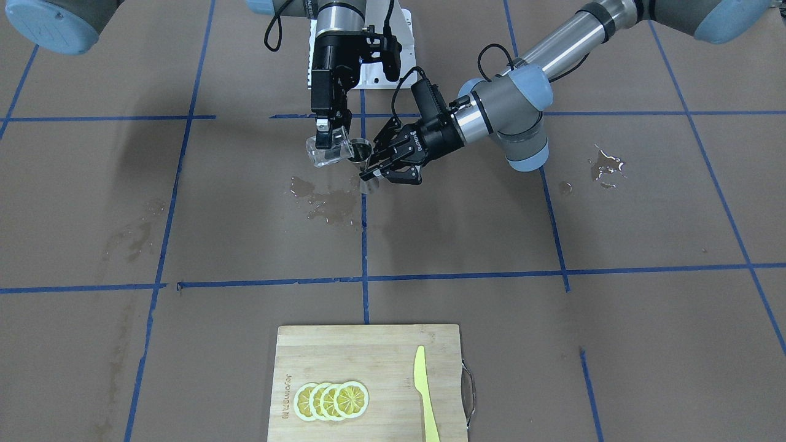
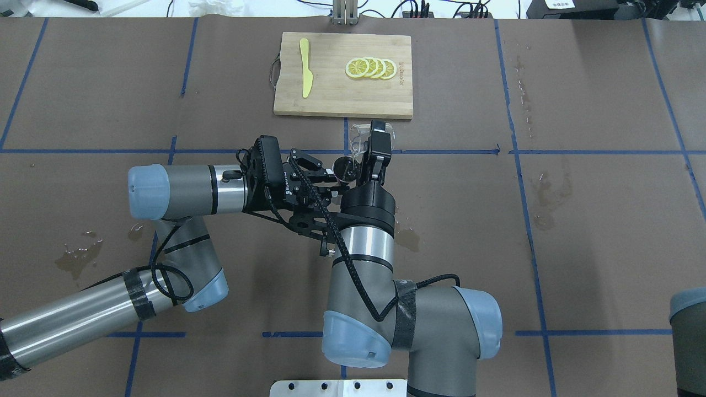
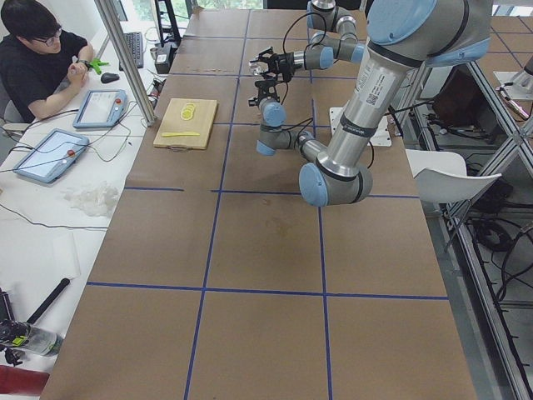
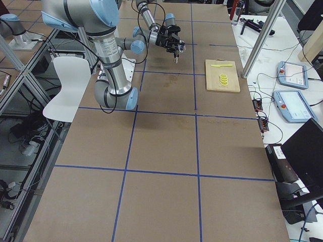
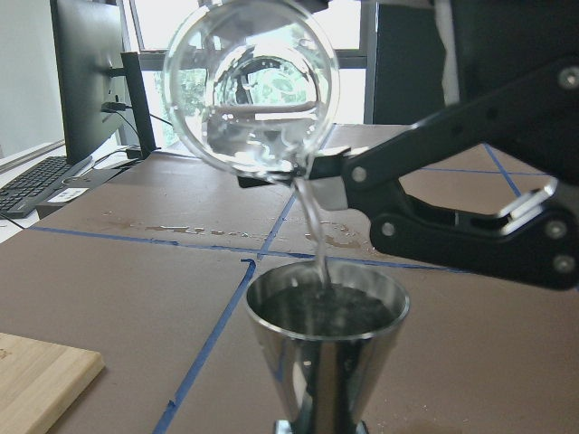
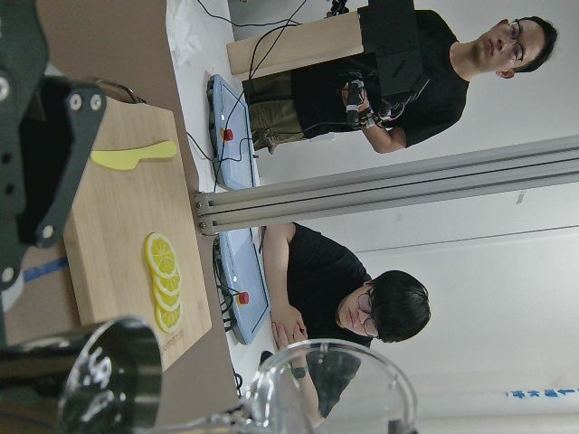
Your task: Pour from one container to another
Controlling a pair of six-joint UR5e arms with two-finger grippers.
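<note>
**Glass cup tipped over the jigger, water running**

The glass cup point(image 5: 253, 90) is tipped well over, mouth down toward the left wrist camera, and a thin stream of water point(image 5: 312, 226) falls from its lip. The stream lands in the steel jigger point(image 5: 326, 334) standing upright directly below. There is liquid in the jigger's upper cone, not far under the rim.

The right gripper point(image 1: 328, 138) reaches in nearly level and pinches the cup's wall between its two fingers. The cup lies nearly on its side, with its lip touching or just above the jigger's rim. The left gripper point(image 1: 374, 173) reaches in sideways from the robot's left, its fingers closed on the jigger's narrow waist and keeping it upright. The two grippers sit just beside each other.

All of this happens mid-table, over a crossing of the blue tape lines point(image 1: 363, 245) on the brown table point(image 1: 245, 233). Wet patches point(image 1: 322, 202) darken the paper just beside the jigger, and a smaller splash glistens further out on the robot's left.

On the operators' side, well apart from the pour, lies a wooden cutting board point(image 1: 368, 362). It carries a row of overlapping lemon slices point(image 1: 331, 400) and a pale yellow knife point(image 1: 424, 393) lying flat beside them.

The side and right wrist views catch people point(image 6: 362, 307) past the table's edge, one seated by the control tablets point(image 3: 50, 154).
</note>
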